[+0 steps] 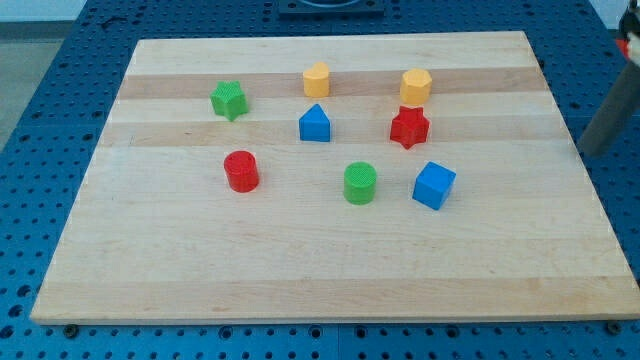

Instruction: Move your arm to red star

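The red star (409,127) lies on the wooden board (300,270), right of centre and just below a yellow hexagon block (416,86). My rod comes in from the view's right edge as a dark, blurred bar. My tip (591,150) is just past the board's right edge, far to the right of the red star and slightly lower in the view. It touches no block.
A green star (229,100), a yellow block (316,79), a blue block (314,124), a red cylinder (241,171), a green cylinder (360,183) and a blue cube (433,185) also lie on the board. A blue perforated table (60,120) surrounds the board.
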### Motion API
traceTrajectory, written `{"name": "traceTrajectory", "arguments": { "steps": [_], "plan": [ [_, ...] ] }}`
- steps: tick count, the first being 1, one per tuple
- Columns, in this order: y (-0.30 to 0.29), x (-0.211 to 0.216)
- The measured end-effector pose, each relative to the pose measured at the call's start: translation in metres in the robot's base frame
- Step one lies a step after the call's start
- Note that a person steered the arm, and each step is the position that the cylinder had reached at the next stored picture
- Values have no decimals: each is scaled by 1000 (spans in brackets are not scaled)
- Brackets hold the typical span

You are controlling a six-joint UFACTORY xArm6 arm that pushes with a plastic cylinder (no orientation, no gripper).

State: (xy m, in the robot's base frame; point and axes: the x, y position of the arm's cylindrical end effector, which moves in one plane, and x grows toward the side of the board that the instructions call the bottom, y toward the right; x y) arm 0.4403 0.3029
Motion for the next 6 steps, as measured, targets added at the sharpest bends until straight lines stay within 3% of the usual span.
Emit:
{"name": "traceTrajectory", "arguments": {
  "steps": [1,2,6],
  "plan": [
    [-33,42],
    [-64,54],
    [-152,-3]
  ]
}}
